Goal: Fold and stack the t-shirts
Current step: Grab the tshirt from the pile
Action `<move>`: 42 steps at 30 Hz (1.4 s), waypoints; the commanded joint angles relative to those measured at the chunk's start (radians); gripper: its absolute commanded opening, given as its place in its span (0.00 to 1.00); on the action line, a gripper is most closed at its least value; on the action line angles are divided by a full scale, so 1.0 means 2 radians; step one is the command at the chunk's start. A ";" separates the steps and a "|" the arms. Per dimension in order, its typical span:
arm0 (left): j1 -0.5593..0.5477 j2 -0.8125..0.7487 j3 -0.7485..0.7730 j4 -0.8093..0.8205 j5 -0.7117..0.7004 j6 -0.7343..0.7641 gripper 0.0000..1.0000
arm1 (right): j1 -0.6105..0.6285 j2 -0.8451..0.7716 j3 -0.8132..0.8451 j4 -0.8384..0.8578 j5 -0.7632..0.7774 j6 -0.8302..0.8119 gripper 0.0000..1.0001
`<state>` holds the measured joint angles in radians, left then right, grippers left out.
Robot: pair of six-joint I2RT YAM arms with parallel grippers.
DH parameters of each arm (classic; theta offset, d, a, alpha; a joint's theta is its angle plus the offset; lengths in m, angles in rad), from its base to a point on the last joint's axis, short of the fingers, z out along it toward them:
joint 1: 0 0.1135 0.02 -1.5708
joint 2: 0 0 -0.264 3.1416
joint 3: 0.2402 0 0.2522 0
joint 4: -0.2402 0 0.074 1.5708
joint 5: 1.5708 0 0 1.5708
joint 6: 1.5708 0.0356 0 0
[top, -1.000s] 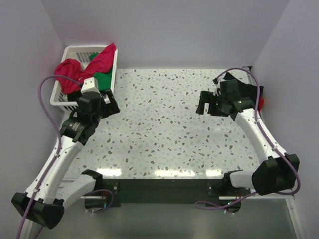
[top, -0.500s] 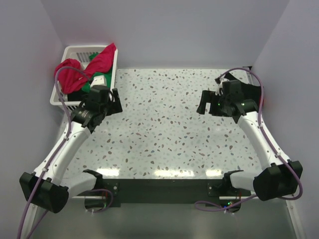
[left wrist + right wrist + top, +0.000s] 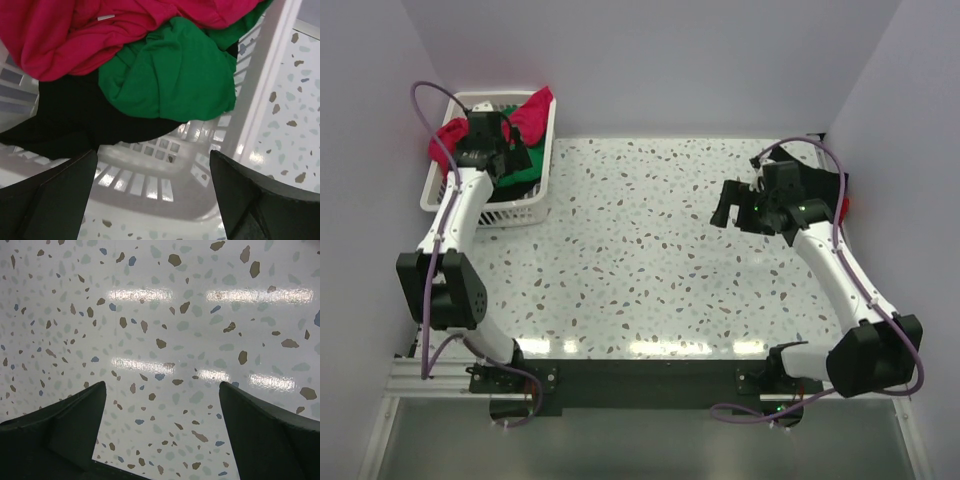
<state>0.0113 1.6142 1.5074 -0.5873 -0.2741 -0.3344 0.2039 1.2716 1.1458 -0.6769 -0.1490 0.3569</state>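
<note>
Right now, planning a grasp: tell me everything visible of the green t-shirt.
The green t-shirt is bright, plain soft cloth, crumpled into a wrinkled bunch inside the white slatted basket, near its table-side wall. A red-pink shirt overlaps one edge; a black shirt lies beside and beneath it. No sleeve or collar can be made out. The open left end effector hangs above, not touching it.

At least three t-shirts point(image 3: 170, 75), one basket point(image 3: 265, 85), one table point(image 3: 165, 305).

Right gripper point(image 3: 161, 390) wide apart, dark fingers point(image 3: 50, 435) at lower corners, above speckled table point(image 3: 165, 305); glare streaks.
</note>
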 commanded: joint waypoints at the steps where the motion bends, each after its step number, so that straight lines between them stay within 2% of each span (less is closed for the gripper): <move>1: 0.033 0.056 0.039 0.032 0.038 0.021 0.98 | 0.002 0.026 0.023 0.018 0.002 0.019 0.98; 10: 0.043 0.170 0.080 0.112 0.063 0.031 0.85 | 0.002 0.113 0.087 0.040 -0.005 0.039 0.97; 13: 0.043 0.209 0.115 0.108 0.064 0.032 0.78 | 0.002 0.139 0.102 0.044 -0.002 0.046 0.97; 16: 0.043 0.241 0.160 0.090 0.054 0.038 0.62 | 0.002 0.162 0.118 0.050 -0.008 0.055 0.97; 17: 0.043 0.247 0.172 0.089 0.049 0.041 0.54 | 0.002 0.166 0.124 0.052 -0.010 0.059 0.97; 22: 0.043 0.246 0.198 0.074 0.024 0.052 0.35 | 0.002 0.184 0.140 0.052 -0.006 0.062 0.97; 23: 0.043 0.244 0.198 0.075 0.021 0.054 0.25 | 0.002 0.189 0.143 0.052 -0.005 0.062 0.97; 25: 0.043 0.236 0.198 0.072 0.020 0.057 0.11 | 0.002 0.195 0.147 0.053 -0.007 0.065 0.97; 26: 0.043 0.230 0.198 0.070 0.020 0.058 0.00 | 0.002 0.201 0.149 0.053 -0.011 0.065 0.97; 31: 0.044 0.193 0.196 0.059 0.016 0.039 0.00 | 0.002 0.216 0.170 0.051 -0.015 0.069 0.96; 35: 0.044 0.130 0.185 0.078 0.020 0.019 0.00 | 0.002 0.222 0.186 0.048 -0.018 0.065 0.96; 40: 0.044 0.057 0.152 0.165 0.050 0.002 0.00 | 0.002 0.226 0.199 0.036 -0.028 0.056 0.96; 42: 0.044 0.027 0.137 0.206 0.083 0.001 0.00 | 0.002 0.223 0.199 0.032 -0.028 0.052 0.96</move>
<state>0.0971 1.7985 1.7977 -0.3943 -0.1890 -0.2993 0.2039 1.7275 1.5047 -0.6128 -0.1795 0.4770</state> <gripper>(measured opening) 0.054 0.963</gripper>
